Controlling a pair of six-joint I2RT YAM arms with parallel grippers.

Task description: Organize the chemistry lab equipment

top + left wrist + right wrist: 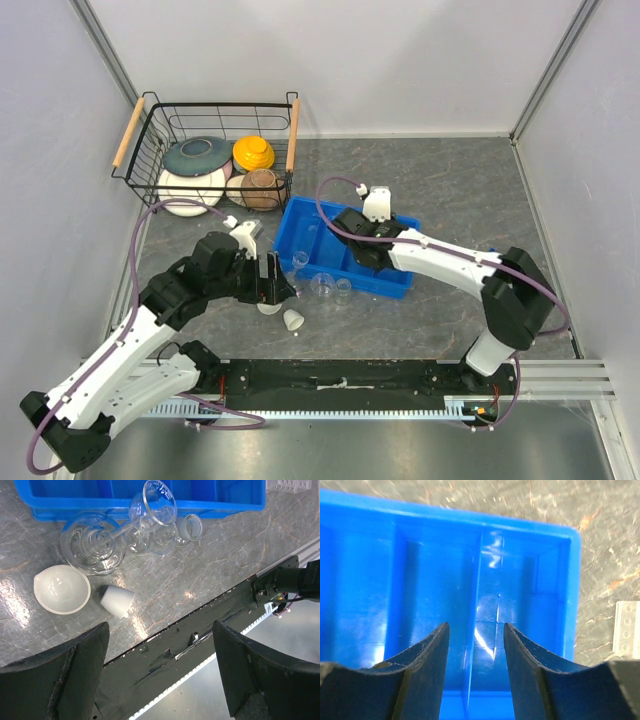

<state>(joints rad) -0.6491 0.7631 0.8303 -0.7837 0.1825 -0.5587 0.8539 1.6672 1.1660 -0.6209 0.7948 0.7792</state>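
left arm (130, 340) bent beside glassware (150, 517) | left fingers (75, 670) wide, empty | right arm (450, 262) stretched over tray (530, 535) | right fingers (425, 670) parted, empty

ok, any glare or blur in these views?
Top external: even light, clear glass flasks barely stand out from grey marbled table. Left wrist: flasks sharp, white glare patches on table, jaws dark. Right wrist: glare streak on divider of blue plastic bin, jaws soft, table blurred.

Left white-and-black arm (130, 340) is bent at the elbow and reaches in toward the middle. Its black two-finger left claw (160, 626) is spread wide, nothing between the fingers. Right white-and-black arm (450, 262) folds at the far right and stretches leftward, black right claw (475, 627) pointing down, fingers parted, empty too.
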